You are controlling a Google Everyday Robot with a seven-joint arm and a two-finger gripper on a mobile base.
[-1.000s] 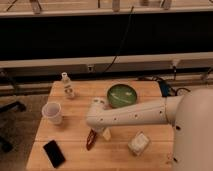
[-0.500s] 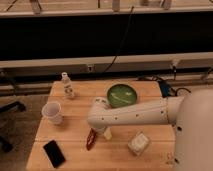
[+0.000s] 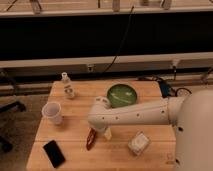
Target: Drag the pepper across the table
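Gripper (image 3: 103,133) seen just beside the pepper (image 3: 90,139) on the desk (image 3: 80,107).
Whether the pepper is gripped cannot be told; a black phone (image 3: 53,152) lies nearby.

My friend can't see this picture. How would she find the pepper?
Start at the wooden table, then follow the robot's white arm down to its gripper near the middle. The pepper lies just under it: slim, dark red, unlike the flat black phone nearby.
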